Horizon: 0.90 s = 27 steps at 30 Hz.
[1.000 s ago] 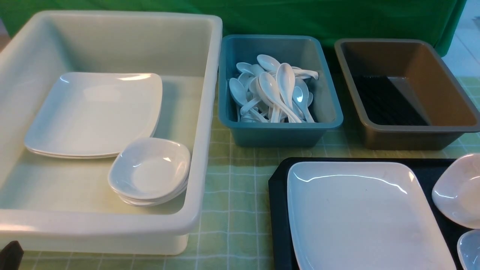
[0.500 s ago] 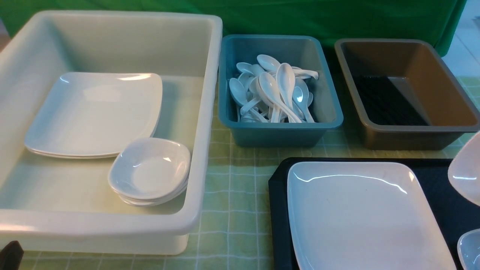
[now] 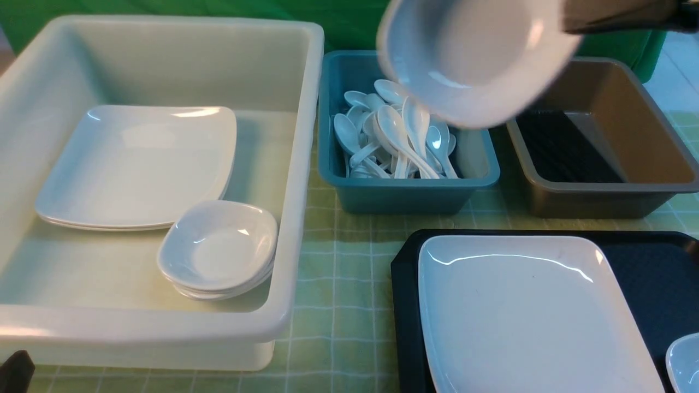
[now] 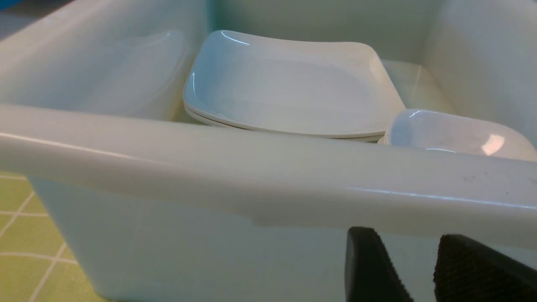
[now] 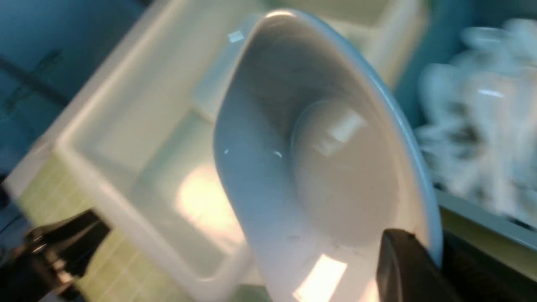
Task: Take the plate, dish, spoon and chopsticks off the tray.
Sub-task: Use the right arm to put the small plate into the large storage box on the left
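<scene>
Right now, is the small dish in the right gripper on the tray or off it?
Off. The dish hangs tilted in the air, overlapping the blue spoon bin in the front view, its rim pinched by the right gripper, well clear of the tray.

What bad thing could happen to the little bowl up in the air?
The right pincer pinches the dish only at its rim, tilted, high above the blue bin of spoons. It might slip and crash there. Going to the white tub, it might bump the tub's tall wall.
</scene>
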Motion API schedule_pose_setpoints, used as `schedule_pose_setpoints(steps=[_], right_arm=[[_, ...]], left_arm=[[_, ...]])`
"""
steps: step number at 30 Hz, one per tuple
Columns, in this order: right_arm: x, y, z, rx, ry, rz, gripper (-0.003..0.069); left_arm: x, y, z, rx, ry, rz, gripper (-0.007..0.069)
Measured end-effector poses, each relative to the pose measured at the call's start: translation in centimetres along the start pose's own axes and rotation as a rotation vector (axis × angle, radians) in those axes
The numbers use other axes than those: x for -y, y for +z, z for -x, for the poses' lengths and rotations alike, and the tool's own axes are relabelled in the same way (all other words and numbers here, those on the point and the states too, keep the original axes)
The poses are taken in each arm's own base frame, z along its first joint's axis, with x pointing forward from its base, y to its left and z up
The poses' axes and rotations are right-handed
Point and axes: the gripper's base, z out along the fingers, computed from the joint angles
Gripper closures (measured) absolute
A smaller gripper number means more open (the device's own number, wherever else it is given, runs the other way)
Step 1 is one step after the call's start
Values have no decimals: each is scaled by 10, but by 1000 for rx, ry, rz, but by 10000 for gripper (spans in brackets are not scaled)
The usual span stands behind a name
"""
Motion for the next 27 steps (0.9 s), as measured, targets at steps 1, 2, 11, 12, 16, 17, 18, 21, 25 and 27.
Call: schedule_pose_setpoints(steps=[1,2,11,12,16,17,18,21,25,27], right_arm=[[0,8,0,-13,-1,7,632],[-16,41,1,-51,-58,60,632],[-36,197,-2,-244,-231,112,632],[-33,212,-2,-266,-230,108,632],[-18,255,-6,-334,-191,101,632],[-14,262,-9,-349,-180,99,632],[-11,269,-11,-359,-170,98,632],[-2,286,-21,-392,-148,92,630],[7,300,-33,-439,-125,92,617],[7,301,-34,-441,-125,93,595]], left_arm=[[0,0,0,0,0,0,400],[0,0,0,0,1,0,400],[0,0,0,0,1,0,400],[0,0,0,0,1,0,400],[0,0,0,0,1,0,400],[0,0,0,0,1,0,400],[0,0,0,0,1,0,400],[0,0,0,0,1,0,400],[0,0,0,0,0,0,400],[0,0,0,0,0,0,400]])
